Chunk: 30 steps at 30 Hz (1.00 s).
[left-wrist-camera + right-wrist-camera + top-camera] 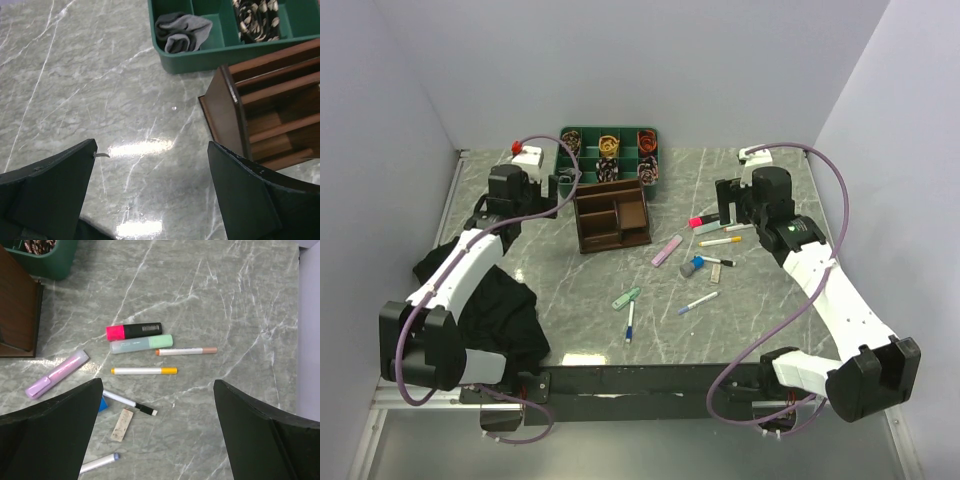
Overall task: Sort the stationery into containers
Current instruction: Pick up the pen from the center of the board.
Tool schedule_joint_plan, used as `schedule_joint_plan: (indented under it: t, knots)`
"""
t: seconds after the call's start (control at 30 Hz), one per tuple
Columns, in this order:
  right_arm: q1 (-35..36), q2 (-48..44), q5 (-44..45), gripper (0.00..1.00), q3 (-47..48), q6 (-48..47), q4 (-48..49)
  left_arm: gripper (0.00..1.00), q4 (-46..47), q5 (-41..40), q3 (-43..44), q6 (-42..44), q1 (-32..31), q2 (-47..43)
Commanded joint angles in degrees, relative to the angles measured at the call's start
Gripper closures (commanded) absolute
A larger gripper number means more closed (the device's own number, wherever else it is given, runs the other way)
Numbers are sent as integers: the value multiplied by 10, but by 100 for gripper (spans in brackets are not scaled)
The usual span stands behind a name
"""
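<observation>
The dark brown organiser [612,216] stands at centre left, its compartments empty; it also shows in the left wrist view [260,115]. Stationery lies loose to its right: a pink highlighter [134,331], a mint highlighter [141,344], a brown-capped white pen [186,351], a yellow-capped pen [144,371], a lilac bar [57,373], a black-tipped pen [130,403] and a worn eraser [122,424]. A grey-blue cylinder [692,267], a mint clip [626,298] and a blue pen [630,322] lie nearer. My left gripper [151,145] is open and empty, left of the organiser. My right gripper [159,385] is open and empty above the pens.
A green compartment tray [610,152] with hair ties and a grey cloth [182,32] stands behind the organiser. A black cloth [505,310] lies at the near left by the left arm. Grey walls close in the table on three sides.
</observation>
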Motion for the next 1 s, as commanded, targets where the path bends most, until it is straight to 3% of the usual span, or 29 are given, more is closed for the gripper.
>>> schedule_joint_plan:
  t: [0.0, 0.37, 0.7, 0.97]
  knots:
    - [3, -3, 4, 0, 30, 8, -9, 1, 16, 22, 36, -12, -3, -4]
    - [-17, 57, -122, 0, 127, 74, -69, 1, 17, 34, 61, 9, -4, 13]
    - [-31, 122, -145, 0, 197, 170, -82, 0, -25, 40, 96, 18, -20, 26]
    - [-33, 152, -196, 3, 190, 165, -99, 1, -58, 123, 97, 38, -27, 3]
